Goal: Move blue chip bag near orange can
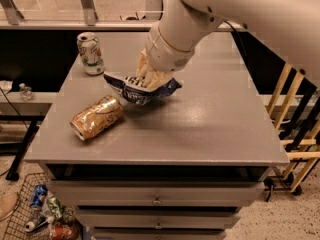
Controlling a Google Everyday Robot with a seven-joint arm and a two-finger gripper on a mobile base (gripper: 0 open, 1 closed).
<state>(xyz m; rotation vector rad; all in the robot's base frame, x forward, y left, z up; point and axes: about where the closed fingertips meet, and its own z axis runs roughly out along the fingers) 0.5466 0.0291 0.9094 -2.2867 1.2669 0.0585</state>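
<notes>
Navy and crinkled, the blue chip bag (141, 89) hangs pinched in the gripper (148, 79) just above the grey tabletop (215, 129), close beside the shiny orange can (96, 117) on its side, seemingly low enough to release.

A grey table (210, 129) fills the middle, with drawers (157, 200) below its front edge. On its top, at 10 o'clock, a white-and-green can (90, 53) stands upright near the back-left corner. On the floor at 7 o'clock sits a wire basket (22, 216) holding cans and bottles. At 3 o'clock, beside the table, leans a yellow wooden frame (295, 129). At 9 o'clock a low shelf (20, 100) carries a small glass item. The gripper (145, 79), clamped on the blue chip bag (145, 95), hangs over the tabletop just left of centre.
</notes>
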